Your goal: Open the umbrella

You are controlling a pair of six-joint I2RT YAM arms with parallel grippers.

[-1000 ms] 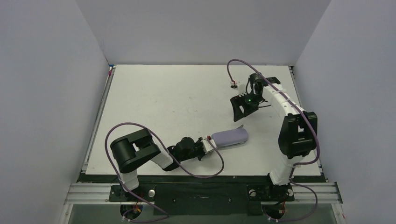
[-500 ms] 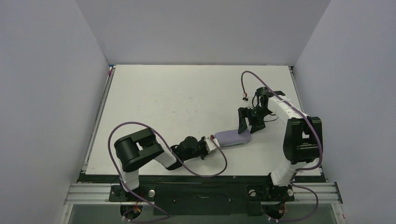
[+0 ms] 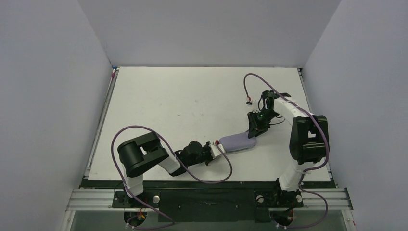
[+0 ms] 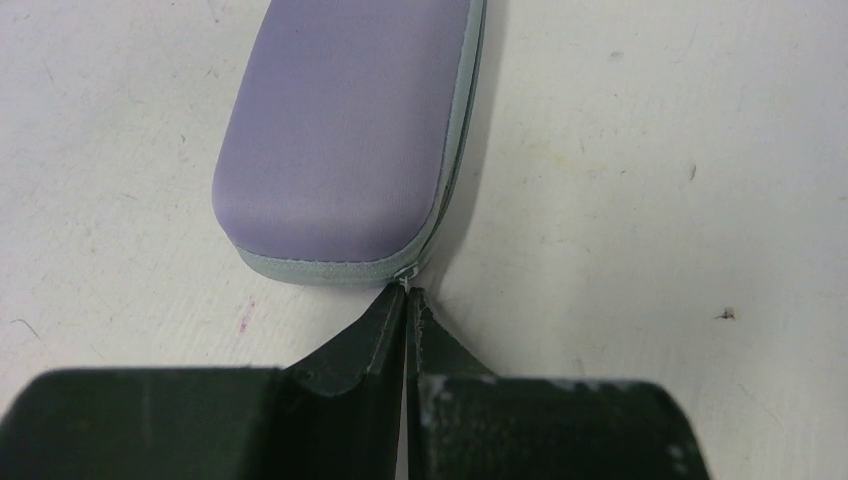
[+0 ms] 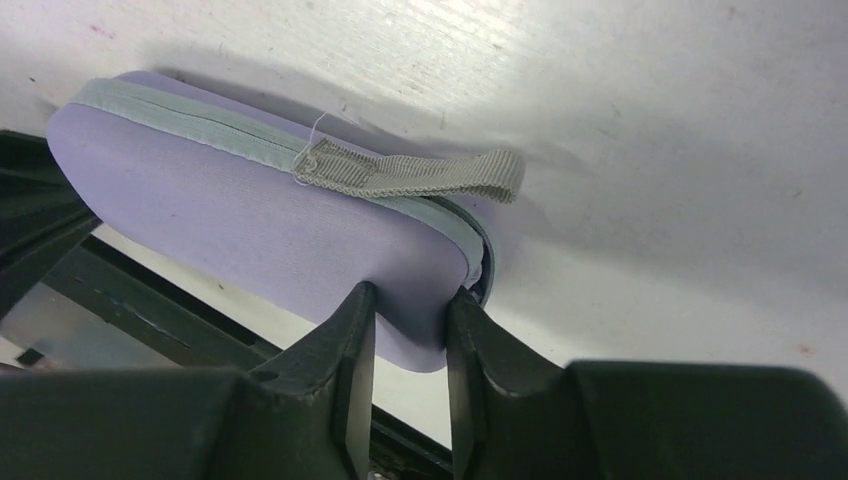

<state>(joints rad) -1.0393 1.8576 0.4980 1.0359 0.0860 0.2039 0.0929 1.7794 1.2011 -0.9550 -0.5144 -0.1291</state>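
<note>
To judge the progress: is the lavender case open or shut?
Shut. The case lies flat with both halves together along the grey seam; only a narrow dark slit shows at one end.

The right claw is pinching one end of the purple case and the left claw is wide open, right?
No. The left claw is shut, tips together at one end of the case; the left wrist view shows it. The right claw does pinch the other end.

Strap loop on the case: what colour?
The strap loop is pale grey-green webbing, like the seam trim; clearest in right wrist view.
</note>
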